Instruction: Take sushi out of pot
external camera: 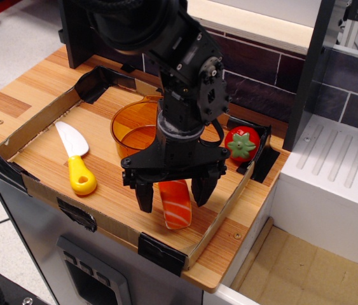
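The sushi (176, 204), an oblong orange piece with pale stripes over a white base, lies on the wooden board near the front cardboard rim. My gripper (172, 199) stands over it with its two black fingers spread wide on either side, apart from the sushi. The translucent orange pot (133, 129) sits behind, partly hidden by the arm, and what shows of its inside holds nothing.
A low cardboard rim (220, 216) with black tape corners fences the board. A white knife with a yellow handle (75, 157) lies at the left. A red tomato with a green stem (241, 143) sits at the right corner. A white appliance (331, 184) stands to the right.
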Available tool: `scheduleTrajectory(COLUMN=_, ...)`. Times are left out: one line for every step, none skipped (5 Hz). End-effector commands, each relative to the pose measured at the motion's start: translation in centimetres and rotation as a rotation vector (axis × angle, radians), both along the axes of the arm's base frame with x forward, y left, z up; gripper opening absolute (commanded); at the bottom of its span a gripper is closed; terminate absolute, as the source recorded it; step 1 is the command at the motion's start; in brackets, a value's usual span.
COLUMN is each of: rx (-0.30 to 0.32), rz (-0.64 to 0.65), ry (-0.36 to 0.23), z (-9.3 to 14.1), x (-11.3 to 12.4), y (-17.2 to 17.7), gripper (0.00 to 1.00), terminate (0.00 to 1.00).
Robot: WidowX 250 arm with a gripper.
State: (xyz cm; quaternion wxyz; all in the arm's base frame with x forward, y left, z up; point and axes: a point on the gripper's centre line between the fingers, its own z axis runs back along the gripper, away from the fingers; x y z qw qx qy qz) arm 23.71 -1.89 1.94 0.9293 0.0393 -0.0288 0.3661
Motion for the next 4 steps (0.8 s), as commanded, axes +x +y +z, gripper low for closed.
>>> scheduleTrajectory(rx=-0.081, rz=0.091, ry=-0.125, z=6.9, x=0.1, y=0.7, gripper=1.00, terminate=0.00)
scheduleTrajectory(rx=-0.106, rz=0.113, ry=-0.117, z=9.3, x=0.3, y=1.1, gripper=1.00, terminate=0.00)
scheduleTrajectory(rx=-0.106, rz=0.113, ry=-0.117, z=9.3, x=0.3, y=1.1, gripper=1.00, terminate=0.00)
scheduleTrajectory(rx=-0.106, rz=0.113, ry=-0.117, z=9.3, x=0.3, y=1.1, gripper=1.00, terminate=1.00)
